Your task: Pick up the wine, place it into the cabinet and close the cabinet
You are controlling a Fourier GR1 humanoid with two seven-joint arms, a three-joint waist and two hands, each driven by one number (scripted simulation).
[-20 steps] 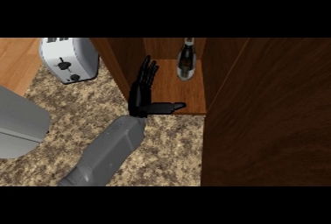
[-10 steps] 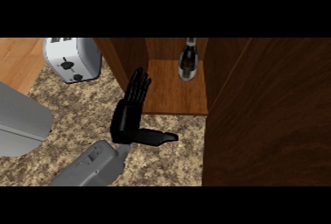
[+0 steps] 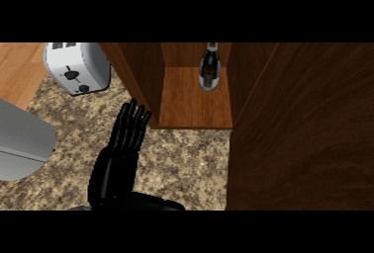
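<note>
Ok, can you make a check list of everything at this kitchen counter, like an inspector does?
Surface: speckled brown stone counter, no spills seen.
Job's things: dark glass wine bottle stands on the shelf inside the brown wooden cabinet; the big dark wooden door is open.
Clutter: white toaster on the counter, left of the cabinet.
Hands: black left hand open, fingers straight, over the counter beside the cabinet's left wall, holding nothing; right hand not in view.
Cables: nothing seen.
Surroundings: pale wooden area at top left; grey rounded shape at the left edge, cannot tell what it is.
</note>
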